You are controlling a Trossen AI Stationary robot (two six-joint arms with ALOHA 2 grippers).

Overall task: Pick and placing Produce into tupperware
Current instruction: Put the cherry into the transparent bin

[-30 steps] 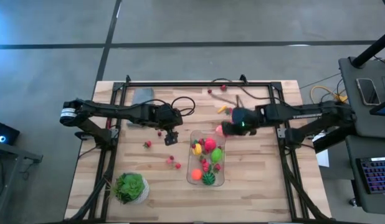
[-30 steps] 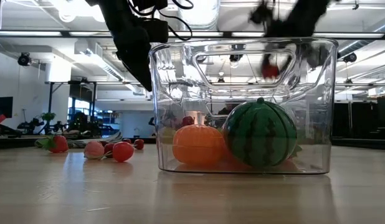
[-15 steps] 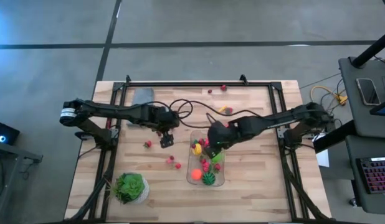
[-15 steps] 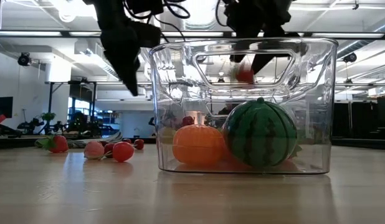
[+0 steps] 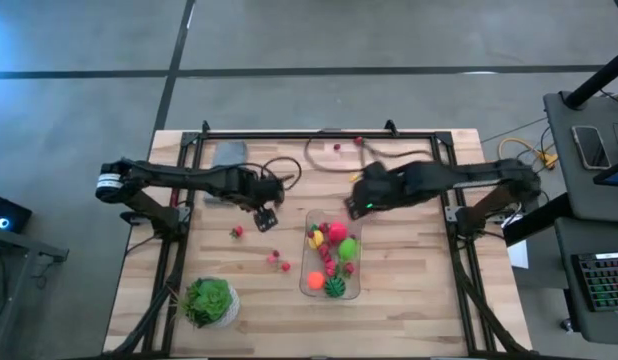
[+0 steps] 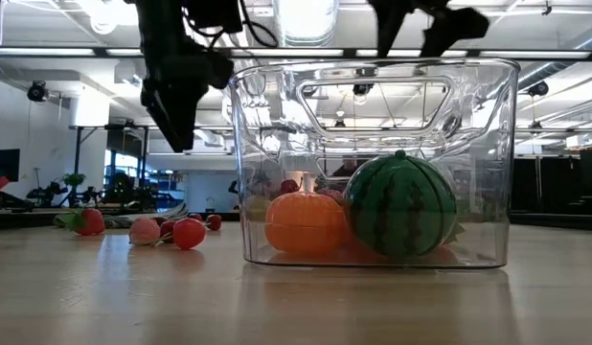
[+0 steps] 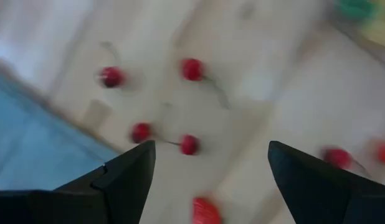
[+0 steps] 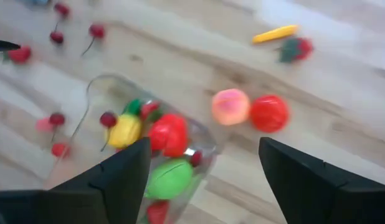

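The tupperware (image 5: 330, 256) is sitting on the surface (image 5: 409, 300), holding produce (image 5: 335, 236). The right gripper (image 5: 361, 201) is hovering just beyond its far end, fingers (image 8: 304, 180) spread and empty. The left gripper (image 5: 268, 214), fingers (image 7: 127, 177) also parted, is hanging over loose cherries (image 7: 187, 144) beside the container.

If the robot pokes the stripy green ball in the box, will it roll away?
Probably only a little. The striped green ball looks round, so it should roll easily, but the tupperware walls and the orange piece right beside it would likely stop it.
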